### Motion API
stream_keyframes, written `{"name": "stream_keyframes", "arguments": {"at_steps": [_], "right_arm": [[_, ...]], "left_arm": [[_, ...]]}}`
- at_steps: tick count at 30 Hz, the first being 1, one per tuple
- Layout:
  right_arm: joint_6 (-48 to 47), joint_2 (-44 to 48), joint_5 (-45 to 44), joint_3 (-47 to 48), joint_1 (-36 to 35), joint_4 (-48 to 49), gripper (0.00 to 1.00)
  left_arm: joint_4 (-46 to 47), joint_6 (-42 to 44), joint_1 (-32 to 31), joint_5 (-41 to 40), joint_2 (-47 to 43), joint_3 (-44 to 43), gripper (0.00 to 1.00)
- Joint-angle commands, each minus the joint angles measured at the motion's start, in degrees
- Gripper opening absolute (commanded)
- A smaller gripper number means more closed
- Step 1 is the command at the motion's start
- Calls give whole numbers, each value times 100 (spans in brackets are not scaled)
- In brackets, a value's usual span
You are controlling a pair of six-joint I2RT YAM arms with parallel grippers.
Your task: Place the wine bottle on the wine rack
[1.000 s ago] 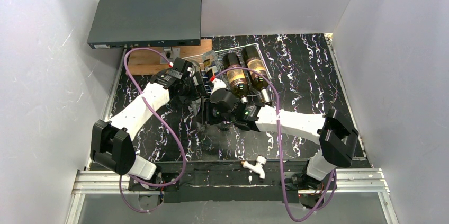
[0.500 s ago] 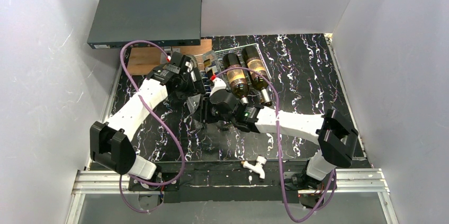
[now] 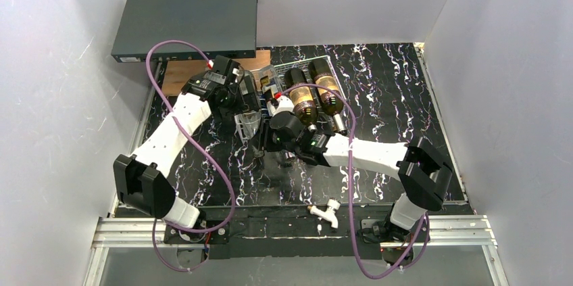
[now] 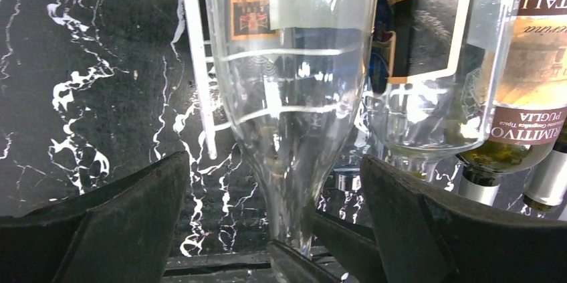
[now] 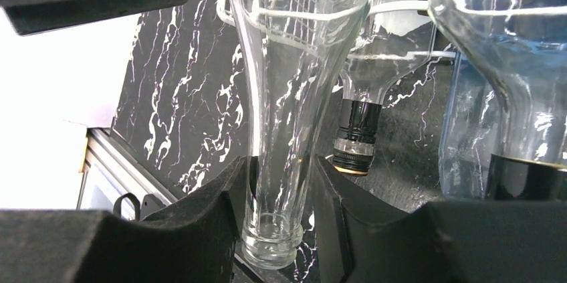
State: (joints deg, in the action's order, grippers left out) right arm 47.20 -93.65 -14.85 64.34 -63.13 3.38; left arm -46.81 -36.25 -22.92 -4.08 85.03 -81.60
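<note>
I see the wine rack [image 4: 195, 62] on the far middle of the tabletop [image 3: 385, 97]; a box [image 3: 186, 22] sits behind it to the left, with a board [image 3: 177, 78] just before that box; the wine bottle [image 4: 287, 109] lies over the rack's left end, neck toward me; the right fingers [image 5: 207, 223] press that neck from either side; the left fingers [image 4: 127, 216] flank its body, apart from it; further right in the rack lie an inner bottle [image 3: 302, 100] and, beside it, an outer bottle [image 3: 328, 91].
</note>
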Motion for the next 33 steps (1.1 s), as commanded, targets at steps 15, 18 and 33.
{"name": "stream_keyframes", "arguments": {"at_steps": [15,18,33], "right_arm": [[-415,-587,53,747,152,375,35],[-548,-642,75,883,152,297,45],[-1183,-511,-11,1390,211,-460,79]], "left_arm": [[-1222,175,144,-1150,-1851,-500,98],[-1304,259,143,-941,-2023,-597,98],[-1257,363,139,-393,-3053,-560,98]]}}
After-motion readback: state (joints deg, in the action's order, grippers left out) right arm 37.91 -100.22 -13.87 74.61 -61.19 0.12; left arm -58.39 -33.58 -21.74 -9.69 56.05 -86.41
